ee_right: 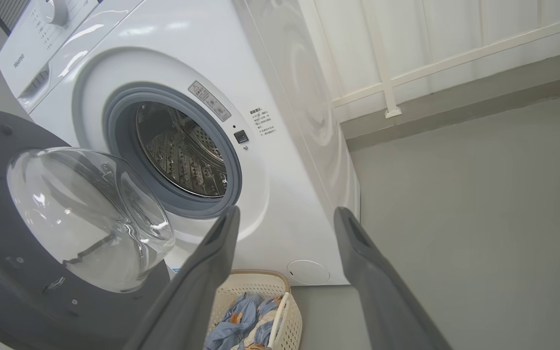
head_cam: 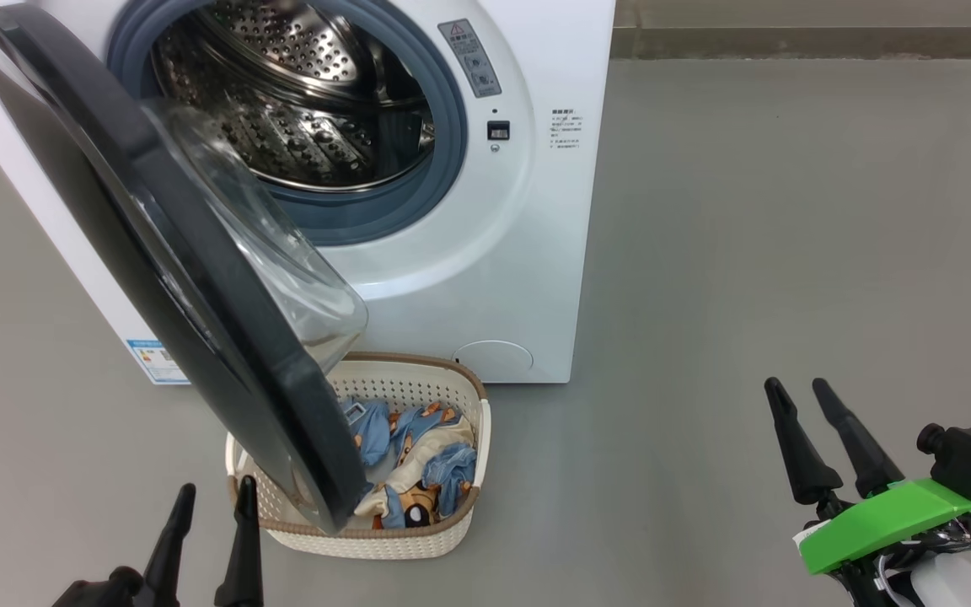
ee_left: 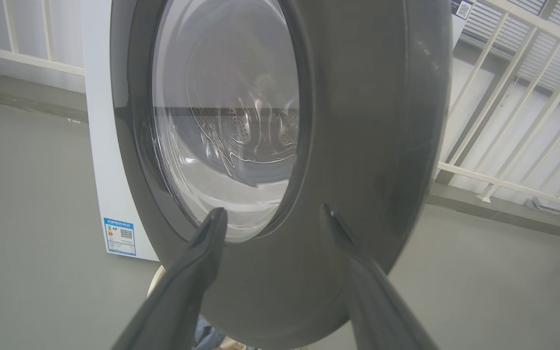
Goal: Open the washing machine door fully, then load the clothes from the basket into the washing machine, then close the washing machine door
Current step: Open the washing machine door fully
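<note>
My left claw (head_cam: 216,487), fingers spread and holding nothing, hovered low before the outer face of the washing machine door (head_cam: 190,278). In the left wrist view the glossy black rim stood just ahead of both fingertips. The door stood part-way open, hinged on my left side of the washing machine (head_cam: 519,278). Its lower edge hung over the left part of the basket (head_cam: 401,539) on the floor (head_cam: 747,253); I could not tell whether the two touched.

The clothes (head_cam: 422,455), a blue and cream bear-print heap, lay in the basket, partly hidden behind the door. What showed of the steel drum (head_cam: 308,110) held no garment.

My right claw (head_cam: 796,386), equally wide and empty, hung well apart to my right over the floor. It sat on the side of the door where the glass bowl (head_cam: 283,253) bulged toward the drum.

By my reckoning the opening step was unfinished: the door lay between my left claw and the basket and needed to swing farther toward my left. The left claw was much the nearer, but it faced the outer side, where a plain push would shut the door. It would have to hook the rim's free edge and draw it, or the right claw would have to press from the bowl side.
</note>
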Controlling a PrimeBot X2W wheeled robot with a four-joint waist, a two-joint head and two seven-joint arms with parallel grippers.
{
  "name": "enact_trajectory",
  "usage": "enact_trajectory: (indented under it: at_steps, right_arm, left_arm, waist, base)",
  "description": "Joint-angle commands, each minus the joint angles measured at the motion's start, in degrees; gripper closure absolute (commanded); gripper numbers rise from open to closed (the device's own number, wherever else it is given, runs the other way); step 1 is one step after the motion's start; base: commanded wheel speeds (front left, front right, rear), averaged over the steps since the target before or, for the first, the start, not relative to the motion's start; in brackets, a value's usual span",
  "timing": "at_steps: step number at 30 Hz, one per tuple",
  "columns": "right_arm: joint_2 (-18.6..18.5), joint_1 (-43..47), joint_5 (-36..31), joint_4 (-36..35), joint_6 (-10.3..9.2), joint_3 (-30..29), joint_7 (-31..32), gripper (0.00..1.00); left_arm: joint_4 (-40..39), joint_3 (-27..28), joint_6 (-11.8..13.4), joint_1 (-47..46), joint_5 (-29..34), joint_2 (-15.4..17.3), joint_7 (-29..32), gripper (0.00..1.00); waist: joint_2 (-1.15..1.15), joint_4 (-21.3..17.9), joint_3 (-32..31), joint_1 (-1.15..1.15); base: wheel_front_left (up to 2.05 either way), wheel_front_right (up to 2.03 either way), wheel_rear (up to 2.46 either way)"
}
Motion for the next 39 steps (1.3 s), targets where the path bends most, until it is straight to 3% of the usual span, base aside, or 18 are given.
enact_trajectory:
  at_steps: [1, 7, 17, 30, 31, 32, 33, 39]
  right_arm:
    - [-0.5, 0.1, -2.4, -1.8, 0.32, -0.2, -0.7, 0.00]
    - [2.4, 2.0, -11.4, -4.4, 0.32, -5.7, -0.7, 0.00]
    - [3.6, 4.2, -21.0, -4.0, 0.32, -7.6, -0.7, 0.00]
    - [4.3, 5.1, -23.0, -3.7, 0.32, -7.6, -0.7, 0.00]
    - [4.3, 5.1, -23.2, -3.8, 0.32, -7.7, -0.7, 0.00]
    - [4.3, 5.2, -23.3, -3.8, 0.32, -7.7, -0.7, 0.00]
    - [4.3, 5.2, -23.3, -3.8, 0.32, -7.8, -0.7, 0.00]
    - [4.4, 5.3, -23.6, -4.0, 0.32, -7.9, -0.7, 0.00]
  left_arm:
    - [-1.5, 1.9, 0.0, -1.3, 0.6, 0.8, -0.4, 0.00]
    - [-1.5, 1.5, 0.0, -1.5, 0.7, 0.9, -0.4, 0.00]
    - [-0.8, 1.2, 0.0, -2.0, 0.5, 0.8, -0.4, 0.00]
    - [-0.5, 2.1, 0.0, -3.0, 0.8, 0.4, -0.4, 0.00]
    - [-0.9, 2.4, 0.0, -3.3, 1.0, 0.3, -0.4, 0.43]
    - [-1.4, 2.9, 0.0, -3.5, 1.4, 0.2, -0.4, 0.80]
    - [-1.9, 3.5, 0.0, -3.8, 1.9, 0.1, -0.4, 1.00]
    - [-9.4, 6.8, 0.3, -5.0, 4.6, -1.4, -0.4, 1.00]
  waist:
    - [0.00, 0.0, 0.0, 0.00]
    - [0.00, 0.4, 0.2, 0.00]
    - [0.00, 1.2, 0.7, 0.00]
    - [0.00, 1.6, 0.9, 0.00]
    - [0.00, 1.7, 0.9, 0.00]
    - [0.00, 1.7, 0.9, 0.00]
    - [0.00, 1.8, 0.9, 0.00]
    - [0.00, 1.9, 0.8, 0.00]
  base:
    - [0.00, 0.00, 0.00]
    - [0.00, 0.00, 0.00]
    - [0.00, 0.00, 0.00]
    - [0.00, 0.00, 0.00]
    - [0.00, 0.00, 0.00]
    - [0.00, 0.00, 0.00]
    - [0.00, 0.00, 0.00]
    - [0.00, 0.00, 0.00]
